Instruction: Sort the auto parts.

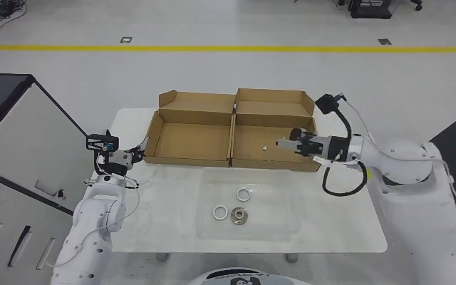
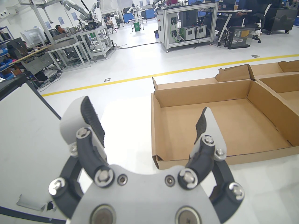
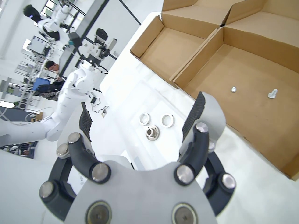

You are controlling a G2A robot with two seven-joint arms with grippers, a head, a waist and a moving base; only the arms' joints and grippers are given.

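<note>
White desk [image 1: 164, 214] on a pale workshop floor carries two open cardboard boxes, side by side and touching along one wall, with a clear sheet [image 1: 278, 214] lying in front of them. Sorting looks barely under way, as I judge it: the right box [image 1: 249, 153] holds two small metal pieces, a short bolt [image 3: 272, 93] lying on its side and a nut-like piece [image 3: 233, 89] near it, the two apart from each other on the cardboard floor, while the left box [image 1: 189, 142] has nothing in it. Three parts wait on the clear sheet, outside either box: a first ring [image 3: 144, 119], a second ring [image 3: 167, 120] just beside it, and a flanged piece [image 3: 152, 133] close to both. Those three would seem to be what is left, and since the fasteners lie in the right box, the rings probably belong in the left one, though where the flanged piece should go I cannot tell. Right tool [image 3: 142, 100] hangs above the right box with its jaws spread wide and nothing between them. Left tool [image 2: 144, 104] sits over the desk just beside the left box's outer near corner, jaws likewise wide apart and empty, well apart from the parts on the sheet
</note>
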